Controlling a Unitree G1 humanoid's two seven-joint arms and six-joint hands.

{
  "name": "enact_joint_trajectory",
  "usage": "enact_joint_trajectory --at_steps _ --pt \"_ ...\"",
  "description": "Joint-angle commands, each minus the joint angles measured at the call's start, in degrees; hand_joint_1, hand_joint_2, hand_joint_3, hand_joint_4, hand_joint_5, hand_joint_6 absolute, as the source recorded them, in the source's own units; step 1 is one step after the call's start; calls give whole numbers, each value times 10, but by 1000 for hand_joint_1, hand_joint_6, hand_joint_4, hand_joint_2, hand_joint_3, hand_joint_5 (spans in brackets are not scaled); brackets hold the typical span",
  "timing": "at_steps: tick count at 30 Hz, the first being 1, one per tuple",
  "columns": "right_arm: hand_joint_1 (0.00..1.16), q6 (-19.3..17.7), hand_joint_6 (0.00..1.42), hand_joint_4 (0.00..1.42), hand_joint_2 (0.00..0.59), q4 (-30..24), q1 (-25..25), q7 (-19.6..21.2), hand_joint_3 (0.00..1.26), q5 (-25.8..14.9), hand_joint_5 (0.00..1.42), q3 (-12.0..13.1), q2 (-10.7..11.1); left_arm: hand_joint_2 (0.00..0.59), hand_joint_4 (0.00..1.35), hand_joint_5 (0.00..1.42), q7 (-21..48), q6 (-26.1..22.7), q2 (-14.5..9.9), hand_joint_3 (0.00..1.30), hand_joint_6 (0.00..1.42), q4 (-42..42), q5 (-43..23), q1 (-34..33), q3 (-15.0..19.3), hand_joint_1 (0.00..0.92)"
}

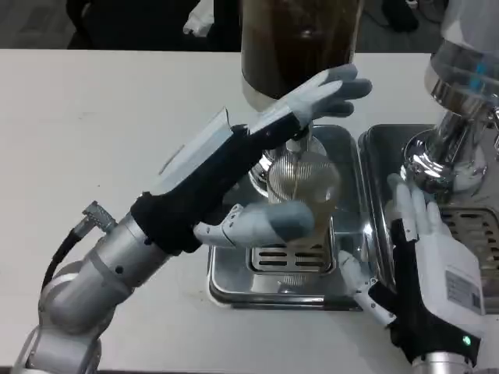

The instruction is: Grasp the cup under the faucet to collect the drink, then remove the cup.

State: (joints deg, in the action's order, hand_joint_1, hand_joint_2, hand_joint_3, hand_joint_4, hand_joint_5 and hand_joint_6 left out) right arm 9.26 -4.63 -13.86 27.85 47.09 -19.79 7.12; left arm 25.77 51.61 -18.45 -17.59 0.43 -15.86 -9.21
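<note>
Setting: drinks-service demo stn, prob. lab/test room. Evidence: white table (93,117); two steel drip trays (347,148) w/ slotted grates; dark-liquid beverage dispenser (300,43); second chrome dispenser base (452,152); dark floor, cables at back edge.

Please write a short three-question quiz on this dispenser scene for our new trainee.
1. True or false: the left hand is wrapped around the cup.
2. What does the cup stand on? A) bare table B) metal drip tray C) a plate
3. Which hand lies beside the second dispenser's chrome base, holding nothing?

Key: 1 false; 2 B; 3 the right hand.
</note>
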Motion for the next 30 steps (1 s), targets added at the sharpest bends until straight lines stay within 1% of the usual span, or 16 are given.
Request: enact_joint_trajectory --at_steps 1,4,5,8,9,11,12,13,15,18,20,21,22,26,30 --pt "254 -12 72 0 397 4 8 -4 0 -9 0 4 0 121 0 167 10 0 -6 139 99 2 15 14 -14 0" --pt "255 -22 75 0 396 4 12 -10 0 -24 0 8 1 121 0 167 9 -1 -6 143 100 3 16 16 -15 0" --pt "264 -27 79 0 385 4 13 -12 0 -31 0 10 2 121 0 167 8 -1 -6 144 101 3 16 16 -15 0" --pt "288 -54 82 0 374 7 19 -33 0 -74 0 20 3 121 0 167 7 -1 -7 145 102 4 16 17 -16 0" --pt "298 -63 82 0 362 10 22 -40 0 -88 0 24 3 121 0 167 6 -1 -7 145 102 4 16 16 -17 0" --pt "334 -79 95 0 339 17 29 -55 0 -114 0 30 5 121 0 167 5 -1 -7 146 102 5 17 16 -18 0" --pt "373 -88 85 0 311 22 34 -64 0 -127 0 33 5 121 0 167 4 -1 -8 146 103 5 17 16 -18 0" --pt "408 -96 71 0 298 27 39 -71 0 -138 0 36 6 121 0 167 4 -2 -8 146 103 5 17 16 -18 0" --pt "442 -107 50 0 288 40 52 -89 0 -161 0 42 7 121 0 167 3 -2 -8 146 103 5 17 17 -19 0" --pt "460 -114 29 0 281 55 68 -111 0 -179 0 48 11 121 0 167 1 -1 -8 146 104 6 18 17 -20 0" --pt "469 -115 10 0 279 65 75 -121 0 -190 0 54 10 121 0 167 0 -2 -7 149 105 7 20 16 -20 0" --pt "489 -116 2 0 265 70 78 -126 0 -196 0 57 8 121 0 167 0 -3 -7 151 105 7 20 16 -20 0" --pt "525 -116 0 0 253 73 81 -129 0 -199 0 59 7 121 0 167 -1 -3 -7 152 105 7 20 15 -19 0" --pt "595 -114 0 0 231 91 98 -138 0 -209 0 66 1 121 0 164 -3 -3 -7 154 105 6 22 14 -19 0" --pt "604 -120 0 0 229 113 114 -140 0 -218 0 70 -5 121 0 158 -4 -3 -9 155 106 7 25 13 -19 0"
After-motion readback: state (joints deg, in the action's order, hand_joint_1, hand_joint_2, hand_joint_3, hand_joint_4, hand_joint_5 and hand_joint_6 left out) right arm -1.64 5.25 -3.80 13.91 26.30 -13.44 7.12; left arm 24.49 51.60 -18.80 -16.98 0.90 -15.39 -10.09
